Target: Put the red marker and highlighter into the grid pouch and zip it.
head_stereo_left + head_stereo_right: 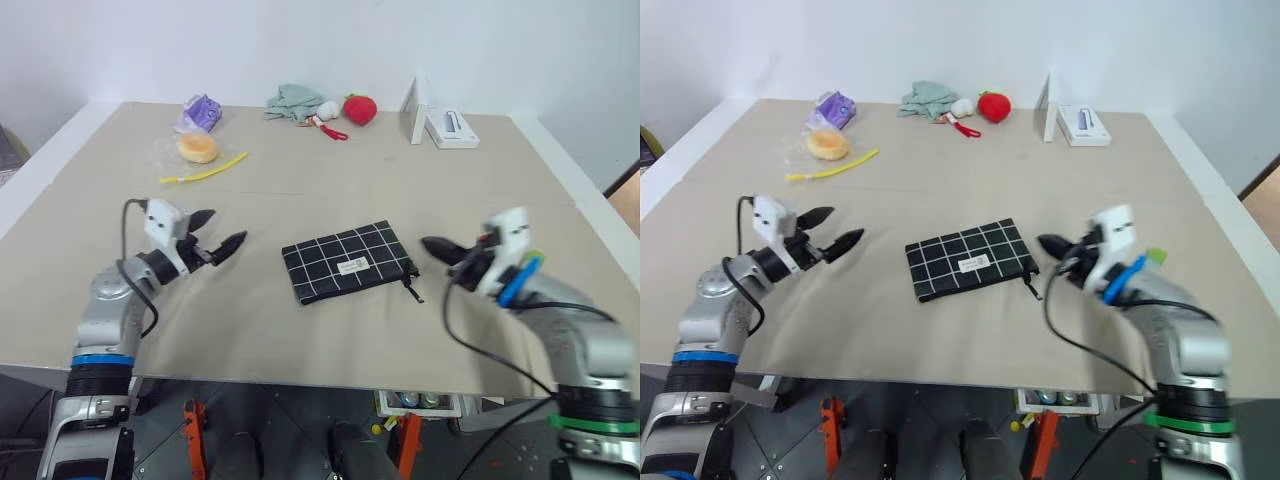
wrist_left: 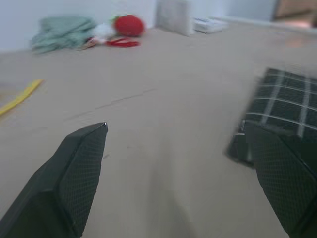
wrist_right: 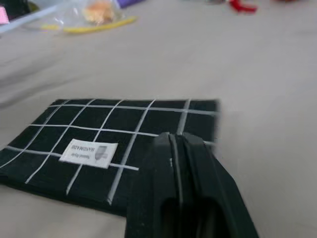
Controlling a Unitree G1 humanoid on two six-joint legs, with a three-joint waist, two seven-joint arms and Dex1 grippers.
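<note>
The left gripper (image 1: 216,247) stands spread wide, holding nothing, hovering just above the table (image 1: 300,180) a little to the left of the grid pouch (image 1: 348,262), fingers pointing toward it. The right gripper (image 1: 440,249) has its fingers pressed together on nothing and hovers near the pouch's right end, close to the zipper pull (image 1: 412,285) but not touching it. The pouch lies flat near the middle of the table, label up, and by its look the zip is closed. A lime-green highlighter peeks out behind the right gripper, but no red marker can be made out on the table among the things at the far edge — a strawberry plush (image 1: 359,108), a green cloth (image 1: 293,102), a yellow strip (image 1: 205,172), a bagged bun (image 1: 197,147), a purple packet (image 1: 201,113) and a white box (image 1: 447,128). Judgement: the step in hand is either approaching the pouch to open it or finishing with the zip — the frames do not settle which. If opening, the next move calls for the left gripper to pin the pouch's near end while the right one opens, takes the small pull and draws it along.
</note>
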